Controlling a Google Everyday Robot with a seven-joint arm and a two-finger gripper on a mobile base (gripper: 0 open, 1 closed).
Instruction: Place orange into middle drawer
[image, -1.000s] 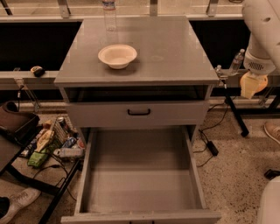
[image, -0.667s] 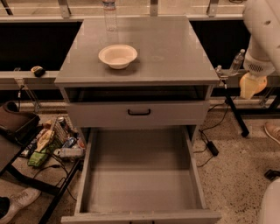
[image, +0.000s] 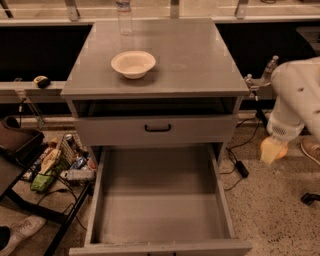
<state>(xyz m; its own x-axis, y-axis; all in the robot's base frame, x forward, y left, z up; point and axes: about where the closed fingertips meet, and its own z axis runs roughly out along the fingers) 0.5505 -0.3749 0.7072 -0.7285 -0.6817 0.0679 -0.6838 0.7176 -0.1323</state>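
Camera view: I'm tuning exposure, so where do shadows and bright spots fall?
Camera view: deep shadow fills the gap above the closed drawer; the middle drawer darkens toward its back; the claw, right of the cabinet, looks brightly lit.

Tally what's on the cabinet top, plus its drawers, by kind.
white bowl: 1
clear bottle: 1
drawers: 2, open middle drawer and shut drawer above
total: 4
The tool hangs right of the cabinet.
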